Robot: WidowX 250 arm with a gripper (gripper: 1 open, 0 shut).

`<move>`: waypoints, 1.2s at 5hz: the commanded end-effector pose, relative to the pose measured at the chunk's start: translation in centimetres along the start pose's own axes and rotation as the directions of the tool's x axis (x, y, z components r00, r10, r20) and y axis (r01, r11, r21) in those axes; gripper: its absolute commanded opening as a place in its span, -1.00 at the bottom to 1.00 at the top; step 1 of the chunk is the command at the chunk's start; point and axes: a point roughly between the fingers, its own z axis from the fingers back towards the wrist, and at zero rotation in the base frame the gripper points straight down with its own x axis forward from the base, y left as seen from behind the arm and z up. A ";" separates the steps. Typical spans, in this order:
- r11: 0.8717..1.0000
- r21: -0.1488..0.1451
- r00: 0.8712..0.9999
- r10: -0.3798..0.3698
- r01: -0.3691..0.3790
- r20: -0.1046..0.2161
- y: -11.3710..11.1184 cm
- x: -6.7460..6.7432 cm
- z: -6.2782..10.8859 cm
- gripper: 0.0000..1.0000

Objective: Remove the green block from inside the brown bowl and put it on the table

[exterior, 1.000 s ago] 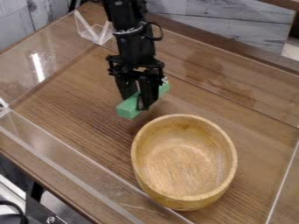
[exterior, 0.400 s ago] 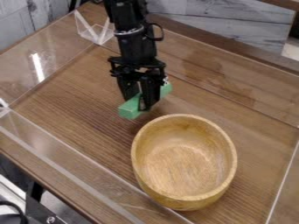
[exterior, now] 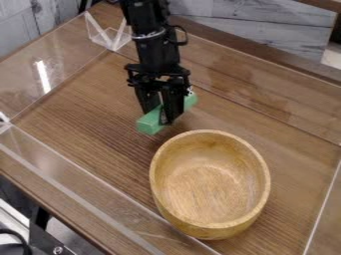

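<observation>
the single camera view looks down across the table (exterior: 80,120), a wood-grain top with clear walls along its edges. the gripper (exterior: 159,112) hangs from the dark arm toward the back of the scene, a little left of centre, pointing steeply down, its black fingers (exterior: 144,103) clamped on the green block (exterior: 163,115). the block lies between the jaws with its ends sticking out either side, its lower left end at or just above the tabletop; whether it actually touches the wood cannot be told from here.

the brown bowl (exterior: 210,183) sits nearer and to the right, just beside the block but apart from it, and its hollow shows only bare grain. so the block is out of the bowl, held low over open table just behind the left part of the rim. that spot looks chosen to give room for a clean set-down clear of the bowl. judging by this, what remains is to let go and lift away; releasing too high could let the bar tip or roll.
</observation>
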 end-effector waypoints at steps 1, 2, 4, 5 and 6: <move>1.000 0.013 0.999 -0.009 0.009 0.054 0.2 1.1 1.6 -1.00; 1.000 0.008 0.999 -0.008 0.008 0.051 0.3 1.1 1.6 -1.00; 1.000 -0.001 0.999 -0.005 0.005 0.044 0.4 1.2 1.6 -1.00; 1.000 -0.006 0.999 -0.003 0.004 0.040 0.5 1.2 1.6 -1.00; 1.000 -0.011 0.999 -0.001 0.002 0.036 0.6 1.2 1.5 -1.00</move>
